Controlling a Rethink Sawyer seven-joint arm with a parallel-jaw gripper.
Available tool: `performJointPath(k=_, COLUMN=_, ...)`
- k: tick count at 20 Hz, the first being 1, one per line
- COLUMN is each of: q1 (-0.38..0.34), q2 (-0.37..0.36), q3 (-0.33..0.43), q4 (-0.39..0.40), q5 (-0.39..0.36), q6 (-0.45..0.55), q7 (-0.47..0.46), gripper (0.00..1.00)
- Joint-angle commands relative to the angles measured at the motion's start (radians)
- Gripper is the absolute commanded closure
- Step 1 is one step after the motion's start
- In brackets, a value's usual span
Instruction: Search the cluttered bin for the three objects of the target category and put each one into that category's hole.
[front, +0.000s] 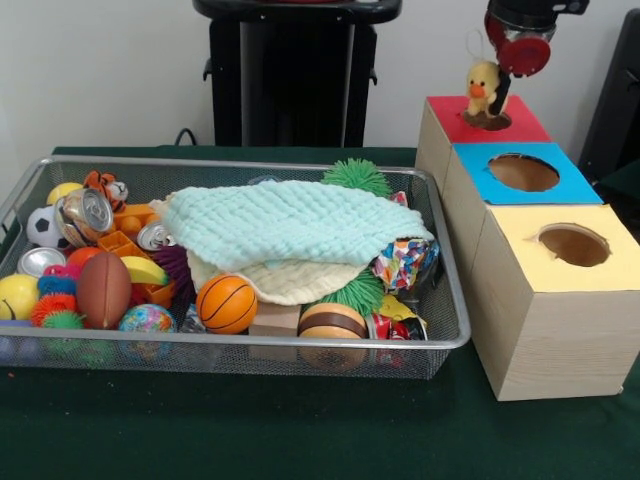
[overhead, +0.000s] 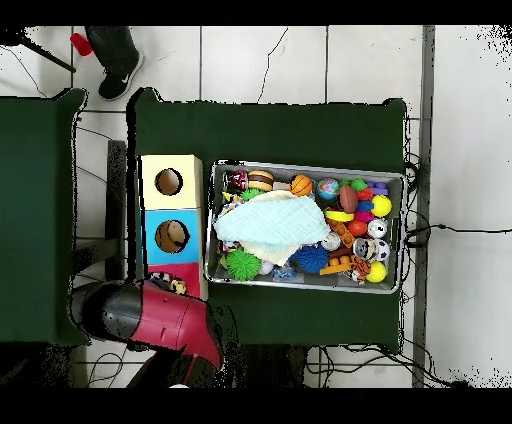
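My gripper (front: 503, 92) hangs closed on the yellow duck (front: 484, 88), holding it directly over the red box's hole (front: 487, 121), with the wire-mesh bin (front: 230, 345) well off to one side.

Front cam sits low across the table, facing the robot pedestal (front: 296, 70) at the far side, pretty close in on the wire bin (front: 60, 165) and three-hole box (front: 545, 330). Overhead cam hangs high, looking straight down, robot base at the bottom. Both catch the bin (overhead: 400, 235), box (overhead: 148, 200) and green table (overhead: 300, 125), flipped half round.
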Motion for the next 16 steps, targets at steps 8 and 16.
performJointPath(k=8, q1=0.019, q2=-0.003, q3=0.037, q4=-0.090, q5=-0.012, q6=0.134, q7=0.143, gripper=0.00)
performJointPath(k=16, q1=0.046, q2=0.027, q3=0.002, q4=-0.097, q5=-0.020, q6=0.115, q7=0.168, gripper=0.00)
